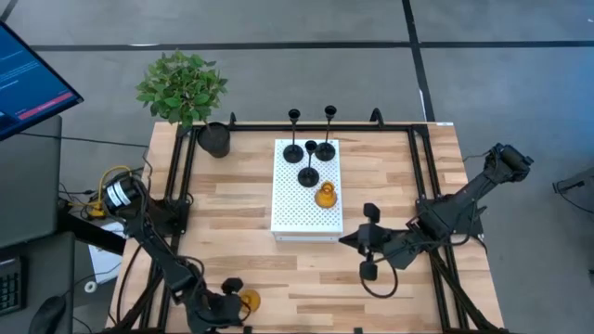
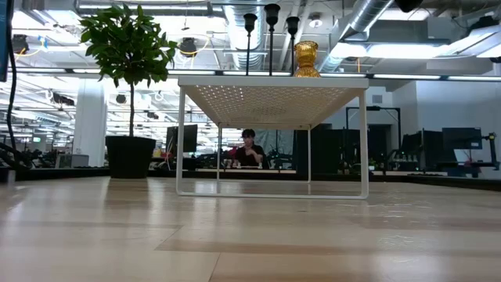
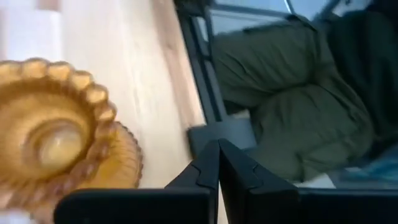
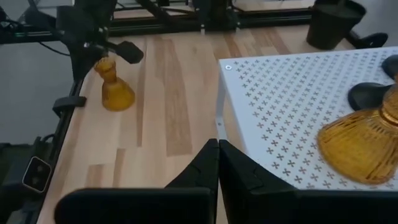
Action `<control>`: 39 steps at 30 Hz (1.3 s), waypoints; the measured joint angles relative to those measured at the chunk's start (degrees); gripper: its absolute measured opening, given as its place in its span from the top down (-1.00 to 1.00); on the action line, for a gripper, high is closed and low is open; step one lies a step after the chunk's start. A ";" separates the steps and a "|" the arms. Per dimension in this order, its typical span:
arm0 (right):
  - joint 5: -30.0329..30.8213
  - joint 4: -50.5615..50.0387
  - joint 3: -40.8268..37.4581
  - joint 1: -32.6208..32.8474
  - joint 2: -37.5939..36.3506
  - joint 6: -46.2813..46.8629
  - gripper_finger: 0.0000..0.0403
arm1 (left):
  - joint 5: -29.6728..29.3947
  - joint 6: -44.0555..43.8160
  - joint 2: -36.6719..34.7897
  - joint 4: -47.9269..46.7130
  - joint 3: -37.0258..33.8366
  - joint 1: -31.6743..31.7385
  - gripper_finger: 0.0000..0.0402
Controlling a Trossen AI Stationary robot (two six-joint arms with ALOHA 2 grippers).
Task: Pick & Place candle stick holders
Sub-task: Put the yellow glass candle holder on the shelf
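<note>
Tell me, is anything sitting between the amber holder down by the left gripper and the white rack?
Nothing visible. The amber holder stands on the table's near edge beside the shut left gripper, and only bare wood lies between it and the white rack. The right gripper, shut, waits off to the rack's side.

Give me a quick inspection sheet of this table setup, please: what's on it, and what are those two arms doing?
Surface: wooden table with a white perforated stand in the middle.
Job's things: three black candle holders and one amber holder on the stand; a second amber holder on the table at the near edge.
Clutter: potted plant at a back corner.
Grippers: left gripper shut, empty, beside the second amber holder; right gripper shut, empty, right of the stand.
Cables: yellow wires by the left arm's base.
Surroundings: monitor at left; a person seated far behind.
</note>
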 joint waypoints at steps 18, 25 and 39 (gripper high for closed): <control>3.02 -0.06 -0.01 1.10 0.00 -1.39 1.00 | -32.18 0.25 0.00 -0.03 0.00 0.20 0.98; 3.18 -0.05 0.00 1.10 0.00 -1.51 1.00 | -36.63 2.62 0.00 -1.84 0.00 1.18 0.98; 3.64 -0.07 -0.01 1.10 0.00 -1.51 1.00 | -36.75 7.91 0.00 -6.36 0.00 5.19 0.98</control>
